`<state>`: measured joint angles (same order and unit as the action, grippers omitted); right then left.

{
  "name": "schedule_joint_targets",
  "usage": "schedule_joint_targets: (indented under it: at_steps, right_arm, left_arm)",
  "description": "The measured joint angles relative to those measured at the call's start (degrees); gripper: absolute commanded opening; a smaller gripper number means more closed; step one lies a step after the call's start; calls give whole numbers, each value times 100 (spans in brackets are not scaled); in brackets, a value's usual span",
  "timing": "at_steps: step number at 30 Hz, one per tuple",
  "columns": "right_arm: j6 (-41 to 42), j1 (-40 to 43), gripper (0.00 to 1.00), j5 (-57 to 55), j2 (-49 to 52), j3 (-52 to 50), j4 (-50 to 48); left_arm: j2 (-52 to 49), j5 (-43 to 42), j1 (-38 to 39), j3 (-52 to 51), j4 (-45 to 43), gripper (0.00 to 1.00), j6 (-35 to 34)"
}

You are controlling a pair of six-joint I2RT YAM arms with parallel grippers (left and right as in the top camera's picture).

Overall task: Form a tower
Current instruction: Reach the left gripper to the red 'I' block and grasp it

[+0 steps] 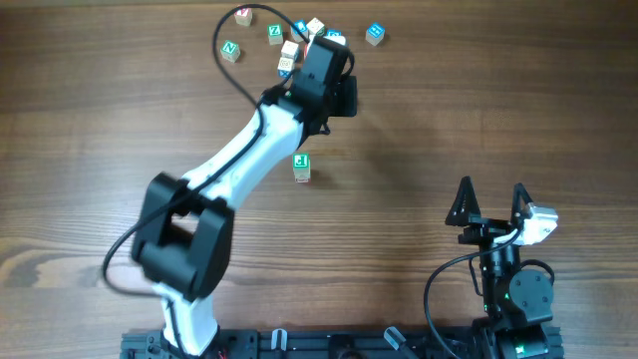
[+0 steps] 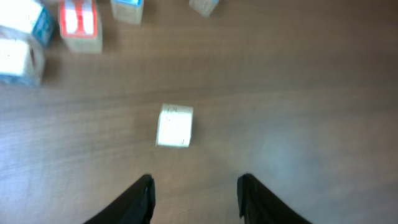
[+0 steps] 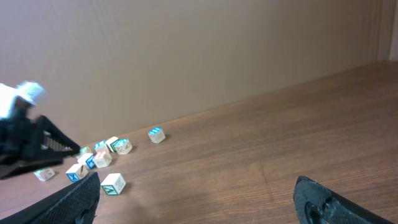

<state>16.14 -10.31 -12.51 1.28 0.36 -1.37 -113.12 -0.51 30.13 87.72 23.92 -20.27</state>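
Observation:
No tower shows in these views; every cube I see lies singly. One pale cube with a green letter point(image 1: 301, 167) stands alone at mid-table, and the right wrist view shows this green-and-white cube point(image 3: 113, 183) too. My left gripper point(image 1: 337, 80) hovers by the loose cubes at the far edge. Its jaws stand open in the left wrist view point(image 2: 196, 190) with nothing between them. A plain pale cube point(image 2: 175, 125) lies on the wood just ahead of the fingertips, not touched. At the near right my right gripper point(image 1: 491, 204) stands open and holds nothing point(image 3: 196, 199).
Several loose letter cubes are scattered at the far edge point(image 1: 275, 33), with one blue-lettered cube point(image 1: 374, 34) off to the right. A red-lettered cube point(image 2: 79, 25) and a blue-and-white one point(image 2: 18, 50) lie beyond the left fingers. The left arm's cable point(image 1: 227, 60) loops over the cubes.

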Motion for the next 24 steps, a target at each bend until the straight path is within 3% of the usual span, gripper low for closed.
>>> schedule_joint_targets:
  at_steps: [1, 3, 5, 9, 16, 21, 24]
  right_arm:
    - [0, 0, 100, 0, 0, 0, 4]
    - [0, 0, 100, 0, 0, 0, 4]
    - [0, 0, 100, 0, -2, 0, 4]
    - [0, 0, 100, 0, 0, 0, 2]
    - [0, 0, 100, 0, 0, 0, 4]
    - [0, 0, 100, 0, 0, 0, 4]
    - [0, 0, 100, 0, 0, 0, 4]
  left_arm:
    - [-271, -85, -15, 531, 584, 45, 28]
    - [-909, -262, -114, 2081, 1604, 57, 175]
    - [-1143, -302, -149, 2780, 2168, 67, 341]
    - [-1615, -352, -179, 3477, 2378, 80, 785]
    - [-2448, -358, -170, 3477, 2461, 81, 911]
    - [-2514, -319, -170, 3477, 2509, 62, 966]
    - [-2566, -297, -170, 3477, 2474, 61, 994]
